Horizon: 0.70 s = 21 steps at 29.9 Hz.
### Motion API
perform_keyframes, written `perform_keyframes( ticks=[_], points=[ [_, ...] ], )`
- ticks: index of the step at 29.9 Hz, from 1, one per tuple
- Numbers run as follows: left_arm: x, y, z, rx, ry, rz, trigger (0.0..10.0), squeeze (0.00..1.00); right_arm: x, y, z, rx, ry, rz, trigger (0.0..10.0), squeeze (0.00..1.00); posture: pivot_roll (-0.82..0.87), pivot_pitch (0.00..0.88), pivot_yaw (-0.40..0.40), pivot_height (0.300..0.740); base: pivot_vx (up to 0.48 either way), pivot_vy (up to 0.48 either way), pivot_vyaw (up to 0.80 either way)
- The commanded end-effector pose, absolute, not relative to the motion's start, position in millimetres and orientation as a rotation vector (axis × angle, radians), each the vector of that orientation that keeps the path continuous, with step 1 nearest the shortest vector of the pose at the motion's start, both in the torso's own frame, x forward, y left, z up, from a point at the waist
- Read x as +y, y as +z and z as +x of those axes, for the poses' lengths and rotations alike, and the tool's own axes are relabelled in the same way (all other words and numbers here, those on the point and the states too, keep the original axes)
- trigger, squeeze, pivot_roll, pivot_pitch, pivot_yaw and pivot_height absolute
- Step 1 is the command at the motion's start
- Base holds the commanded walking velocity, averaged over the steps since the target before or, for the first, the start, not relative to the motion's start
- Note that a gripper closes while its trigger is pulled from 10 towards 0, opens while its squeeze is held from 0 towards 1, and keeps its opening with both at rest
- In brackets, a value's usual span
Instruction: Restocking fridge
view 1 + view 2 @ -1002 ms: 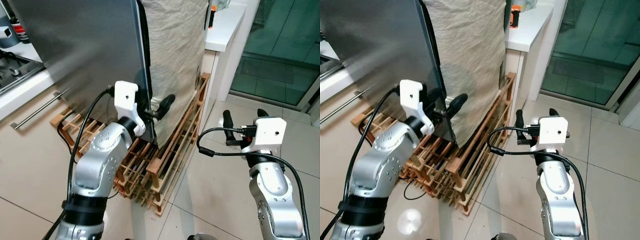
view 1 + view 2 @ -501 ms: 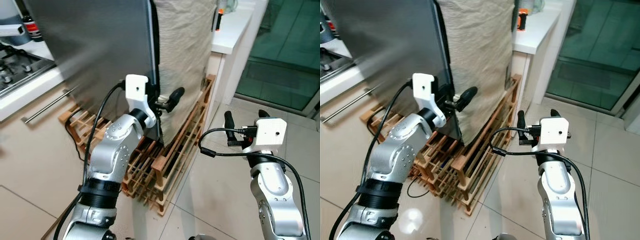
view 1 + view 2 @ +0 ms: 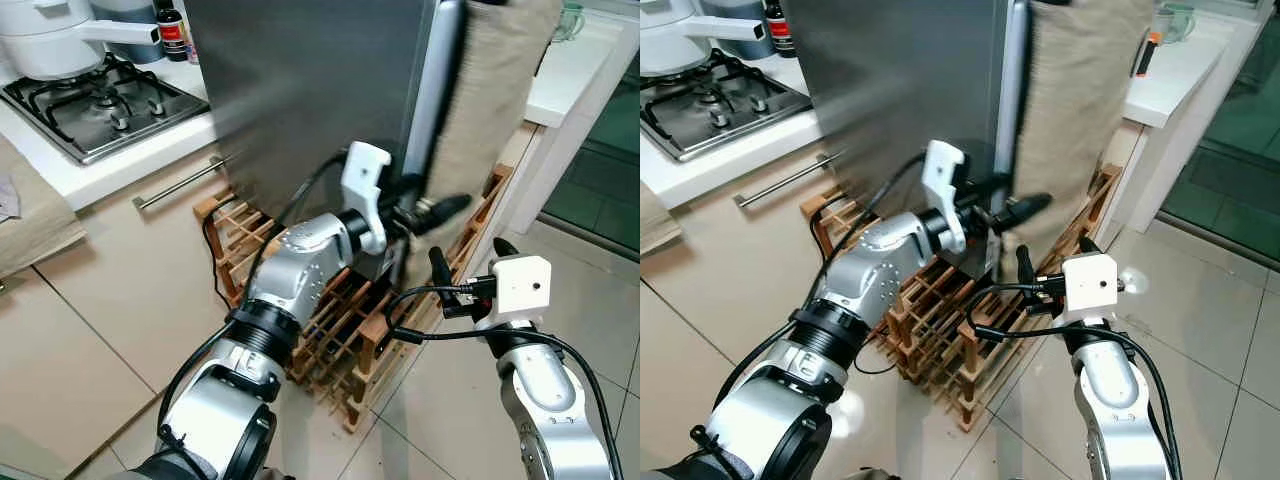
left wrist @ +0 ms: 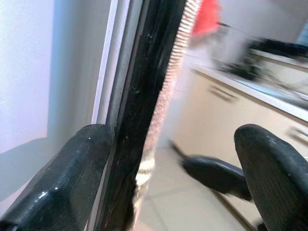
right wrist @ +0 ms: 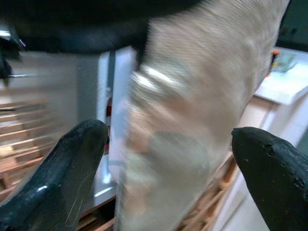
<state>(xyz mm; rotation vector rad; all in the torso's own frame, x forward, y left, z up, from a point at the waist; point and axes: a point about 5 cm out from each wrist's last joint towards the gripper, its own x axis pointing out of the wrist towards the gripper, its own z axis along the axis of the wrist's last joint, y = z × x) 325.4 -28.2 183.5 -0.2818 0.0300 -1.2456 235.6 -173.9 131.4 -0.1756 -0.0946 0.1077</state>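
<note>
The steel side of the fridge stands in front of me with a beige cloth (image 3: 490, 90) hanging beside its edge. My left gripper (image 3: 415, 210) is open and straddles the door's edge low down. One finger (image 3: 442, 207) sticks out on the cloth side. In the left wrist view the black door seal (image 4: 139, 120) runs just beside one fingertip (image 4: 72, 183). My right gripper (image 3: 470, 258) is open and holds nothing. It hovers just below and to the right of the left one, pointing at the cloth (image 5: 192, 120). A narrow gap (image 5: 108, 110) shows the white inside of the fridge.
A wooden rack (image 3: 330, 330) lies on the tiled floor at the fridge's foot, with a black cable across it. To the left are a gas hob (image 3: 100, 95), a white pot (image 3: 50, 40) and a drawer handle (image 3: 180, 182). A white counter (image 3: 570, 70) stands at the right.
The whole view has swung, bringing the hob and pot in at the left. My left arm has stretched forward, its gripper still at the door's edge. The right gripper stays open.
</note>
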Motion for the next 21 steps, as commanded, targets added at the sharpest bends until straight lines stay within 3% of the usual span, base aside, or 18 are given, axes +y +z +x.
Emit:
perform_keyframes(
  ticks=[1, 10, 14, 15, 18, 20, 21],
  points=[
    [-112.5, 231.6, 271.0, -0.085, -1.536, -0.485, 10.0, 0.00, -176.5, 134.5, 231.0, -0.091, 0.107, -0.213, 10.0, 0.00, -0.29, 0.000, 0.049, 0.740, 0.000, 0.000, 0.00],
    [-80.6, 231.8, 288.0, -0.131, -1.468, -0.518, 10.0, 0.00, -178.4, 135.1, 223.4, -0.055, 0.127, -0.242, 10.0, 0.00, -0.26, 0.002, 0.026, 0.740, 0.000, 0.000, 0.00],
    [-41.2, 220.3, 298.4, -0.133, -1.347, -0.454, 10.0, 0.00, -178.0, 137.4, 223.9, -0.085, 0.114, -0.258, 10.0, 0.00, -0.24, 0.005, 0.033, 0.740, 0.000, 0.000, 0.00],
    [-18.5, 211.2, 305.4, -0.132, -1.248, -0.373, 10.0, 0.00, -177.2, 140.5, 227.1, -0.111, 0.102, -0.251, 10.0, 0.00, -0.23, 0.006, 0.043, 0.740, 0.000, 0.000, 0.00],
    [31.1, 196.7, 320.2, -0.117, -1.013, -0.342, 10.0, 0.00, -179.4, 146.1, 236.5, -0.130, 0.039, -0.169, 10.0, 0.00, -0.21, 0.009, 0.051, 0.740, 0.000, 0.000, 0.00],
    [41.8, 194.2, 322.3, -0.112, -0.963, -0.344, 10.0, 0.00, -180.1, 146.9, 238.2, -0.130, 0.026, -0.145, 10.0, 0.00, -0.21, 0.009, 0.051, 0.740, 0.000, 0.000, 0.00],
    [59.3, 191.5, 324.1, -0.115, -0.889, -0.360, 10.0, 0.00, -182.0, 146.1, 241.8, -0.122, 0.009, -0.113, 10.0, 0.00, -0.21, 0.009, 0.051, 0.740, 0.000, 0.000, 0.00]
  ],
)
